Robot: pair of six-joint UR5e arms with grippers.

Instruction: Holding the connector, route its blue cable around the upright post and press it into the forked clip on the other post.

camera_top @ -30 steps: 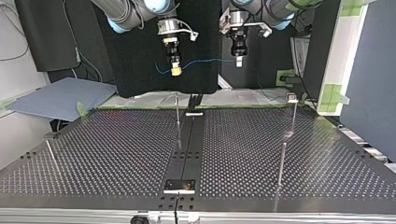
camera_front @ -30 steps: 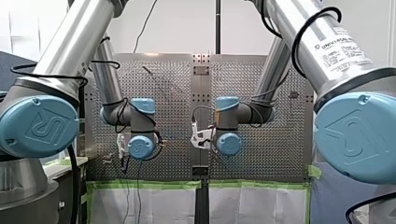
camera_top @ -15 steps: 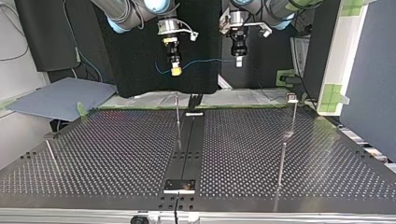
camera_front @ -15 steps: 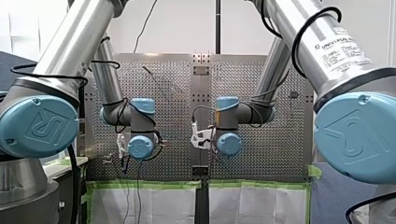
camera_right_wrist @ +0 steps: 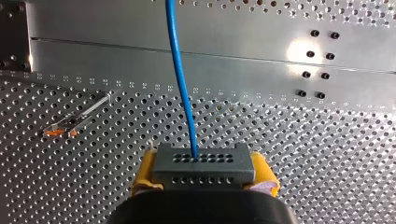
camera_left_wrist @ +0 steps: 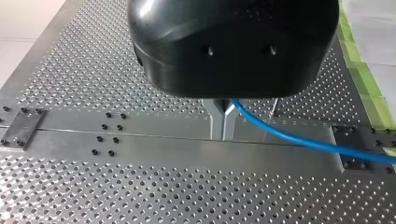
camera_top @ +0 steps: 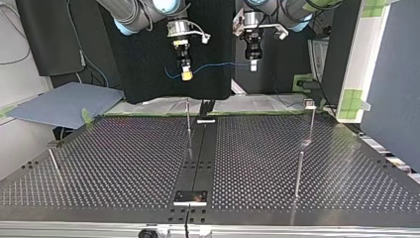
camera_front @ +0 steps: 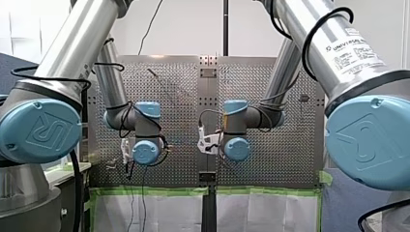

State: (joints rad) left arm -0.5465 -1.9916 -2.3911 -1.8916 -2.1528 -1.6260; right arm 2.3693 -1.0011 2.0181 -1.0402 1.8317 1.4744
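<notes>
Perforated table (camera_right_wrist: 327, 163), right gripper (camera_right_wrist: 204, 175) — clamping connector (camera_right_wrist: 204, 161)

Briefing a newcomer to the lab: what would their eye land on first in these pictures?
The blue cable, strung in mid-air between both grippers, high in the top view's middle. My right gripper clamps the grey connector between yellow pads; my left gripper pinches the cable further along.
</notes>
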